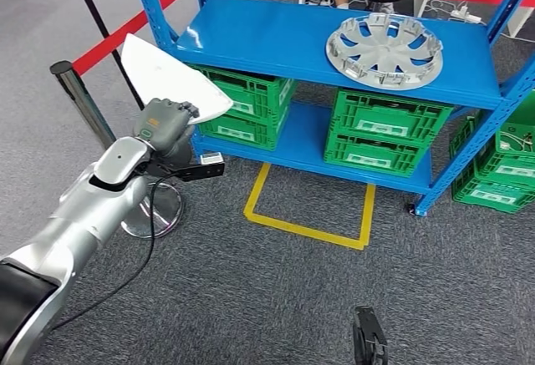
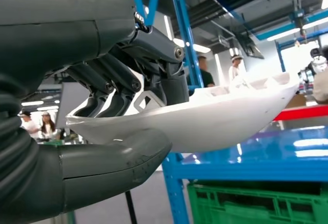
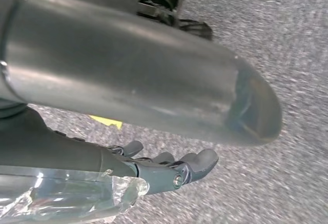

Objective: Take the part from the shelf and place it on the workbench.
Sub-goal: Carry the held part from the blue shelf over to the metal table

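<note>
Blue shelf [image 1: 303, 43] on grey carpet floor [image 1: 252, 298].
A silver wheel cover [image 1: 384, 49] lies on its upper board, well beyond the fingers [image 1: 183, 113]; green crates [image 1: 379, 129] sit on the lower board, more crates [image 1: 505, 169] on the floor alongside.

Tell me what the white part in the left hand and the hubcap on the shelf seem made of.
White part: likely moulded plastic, smooth and slightly glossy, a thin curved shell, held by the left hand. Hubcap: silver-grey, probably painted plastic, though metal cannot be ruled out; matte sheen, moulded spokes. Shelf: blue painted metal, apparently.
</note>
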